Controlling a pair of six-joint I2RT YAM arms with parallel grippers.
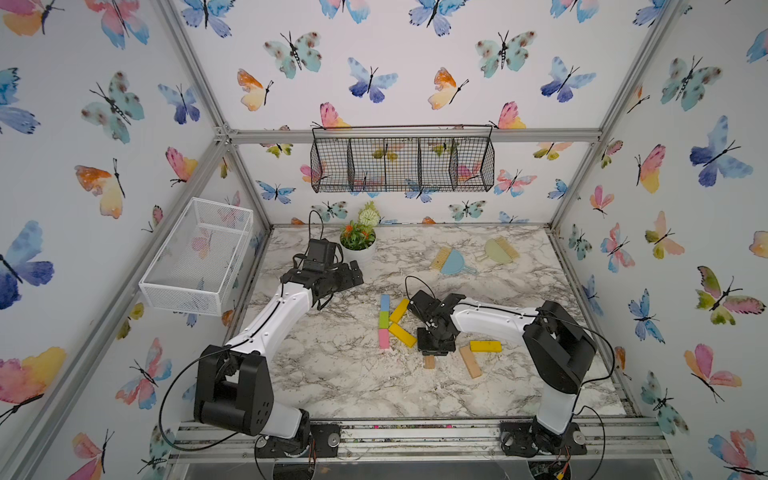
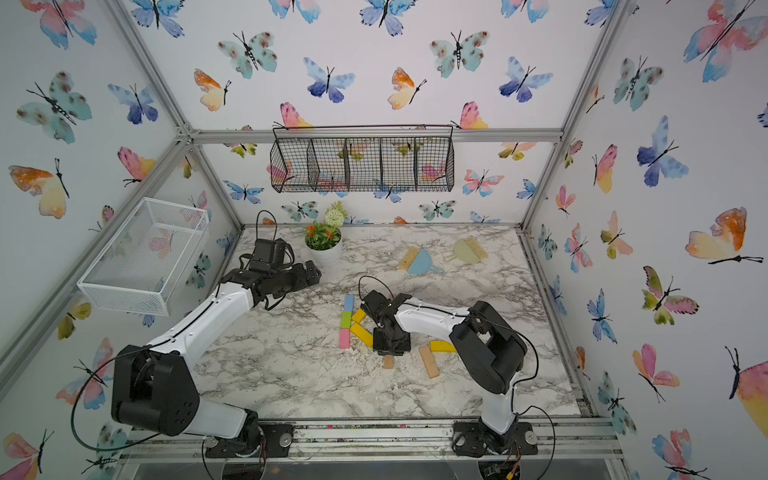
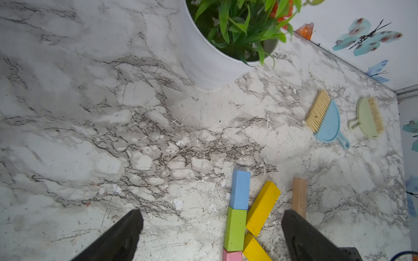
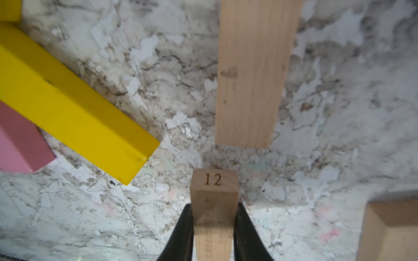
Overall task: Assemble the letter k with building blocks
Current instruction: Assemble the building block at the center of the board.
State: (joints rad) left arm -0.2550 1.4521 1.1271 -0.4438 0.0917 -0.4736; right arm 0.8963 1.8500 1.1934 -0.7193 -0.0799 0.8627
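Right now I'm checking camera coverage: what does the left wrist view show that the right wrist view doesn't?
Only left wrist: the potted plant, blue dustpan, green dustpan, light blue block, green block, open left claw. Only right wrist: the right claw shut on the tan block marked 12. Both: the pink block, the yellow block beside it, marble table.
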